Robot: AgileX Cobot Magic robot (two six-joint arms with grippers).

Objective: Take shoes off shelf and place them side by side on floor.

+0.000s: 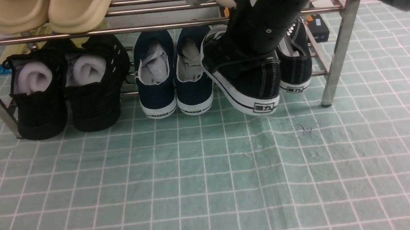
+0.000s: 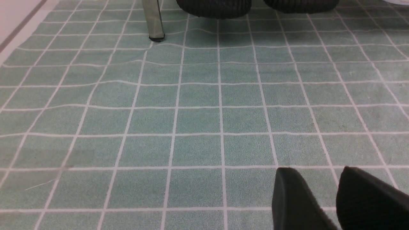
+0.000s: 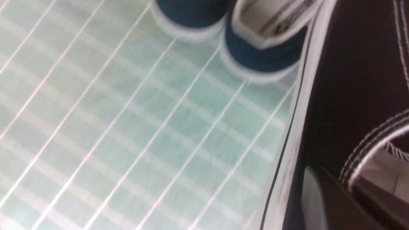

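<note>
Your right tool is clamped on one black canvas, white-soled lace-up sneaker, tilted heel-out from the chrome tube shelf; its mate rests just right of the tool.

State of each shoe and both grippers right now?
Held canvas sneaker: tilted, heel past shelf front.
Other canvas sneaker: on lower tier.
Navy pair: lower tier.
Knit pair: lower tier, stuffed.
Slippers: top tier.
Right gripper: shut on held canvas sneaker.
Left gripper: open, empty.
</note>
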